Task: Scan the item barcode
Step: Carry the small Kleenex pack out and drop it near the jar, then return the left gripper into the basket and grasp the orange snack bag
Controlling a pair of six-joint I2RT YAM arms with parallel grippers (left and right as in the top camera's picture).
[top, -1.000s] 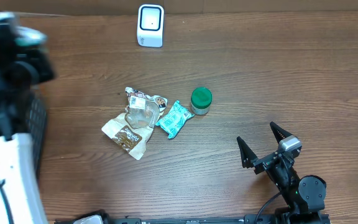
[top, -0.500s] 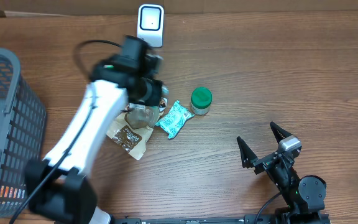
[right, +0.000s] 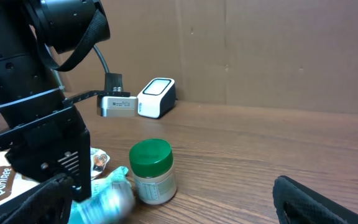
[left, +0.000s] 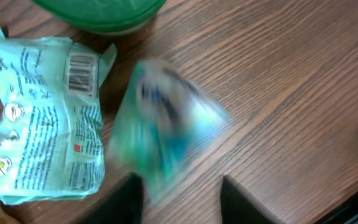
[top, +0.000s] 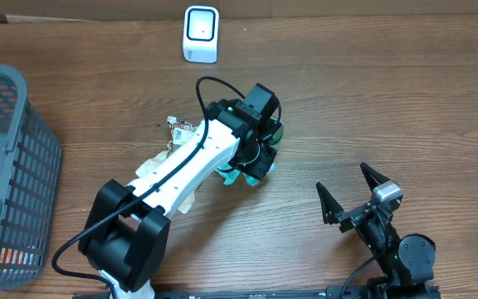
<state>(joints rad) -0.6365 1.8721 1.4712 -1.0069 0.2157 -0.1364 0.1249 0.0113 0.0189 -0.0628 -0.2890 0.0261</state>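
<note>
The white barcode scanner (top: 201, 33) stands at the table's far edge. My left gripper (top: 256, 164) hovers low beside the green-lidded jar (right: 153, 171). In the left wrist view its jaws (left: 179, 190) stand apart over bare wood. Just ahead of them is a teal snack packet (left: 166, 127), blurred by motion and touching neither finger. A second teal packet (left: 42, 112) lies flat to its left, barcode facing up. My right gripper (top: 343, 178) rests open at the near right, holding nothing.
A grey mesh basket (top: 7, 166) stands at the left edge. A brown pouch (top: 168, 181) and a clear packet (top: 185, 133) lie left of the teal packets, partly under the left arm.
The left arm swung from the far left, past the pile below the scanner, over to the jar. Its jaws went from shut to apart, and a teal packet is in motion in front of them.
</note>
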